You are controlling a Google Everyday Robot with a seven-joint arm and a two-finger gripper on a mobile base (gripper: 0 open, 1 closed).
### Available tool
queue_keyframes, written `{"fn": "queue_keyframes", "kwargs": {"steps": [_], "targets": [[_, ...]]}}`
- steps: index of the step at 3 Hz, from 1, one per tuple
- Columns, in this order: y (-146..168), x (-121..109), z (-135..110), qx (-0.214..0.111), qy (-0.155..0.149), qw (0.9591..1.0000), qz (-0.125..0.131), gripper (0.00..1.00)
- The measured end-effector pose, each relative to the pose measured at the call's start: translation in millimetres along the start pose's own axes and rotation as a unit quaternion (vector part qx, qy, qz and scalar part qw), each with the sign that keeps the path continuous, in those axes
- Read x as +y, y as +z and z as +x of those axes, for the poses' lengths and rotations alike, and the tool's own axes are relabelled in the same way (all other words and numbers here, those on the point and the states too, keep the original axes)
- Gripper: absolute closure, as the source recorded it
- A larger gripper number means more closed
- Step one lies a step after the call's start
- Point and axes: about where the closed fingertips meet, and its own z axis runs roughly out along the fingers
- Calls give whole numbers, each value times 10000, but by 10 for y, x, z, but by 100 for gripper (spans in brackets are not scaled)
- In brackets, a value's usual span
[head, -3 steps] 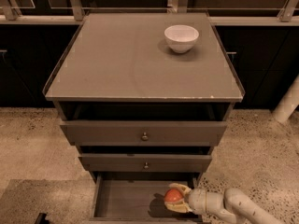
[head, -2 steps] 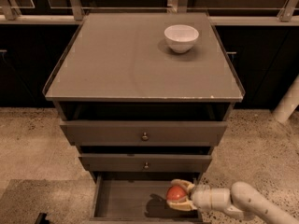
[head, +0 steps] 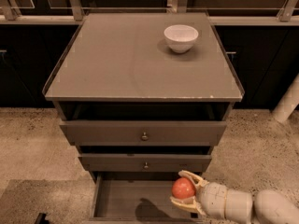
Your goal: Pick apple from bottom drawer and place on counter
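End effector (head: 178, 187) pinching apple (head: 183, 189) above drawer (head: 119, 199) floor, right side — lift step, by shadow beneath. Next: raise clear of upper drawers (head: 112, 133), set on desk (head: 131, 59) — away from bowl (head: 181, 36).

My cream two-finger claw (head: 182, 189) reaches in from the lower right over the right side of the open, shallow grey-brown wooden bottom drawer (head: 122, 199). Its fingers pinch the small round red-orange apple (head: 183, 187) from above and below. A white round bowl (head: 181, 37) sits near the back right corner of the flat grey-brown table (head: 126, 59).
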Motion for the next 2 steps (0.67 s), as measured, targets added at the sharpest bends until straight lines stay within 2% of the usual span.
{"fn": "queue_keyframes", "kwargs": {"steps": [1,2], "targets": [[-333,228,-523,171,-582,9981,141,100],[-392,210,-561,215,-627,9976,217,100]]}}
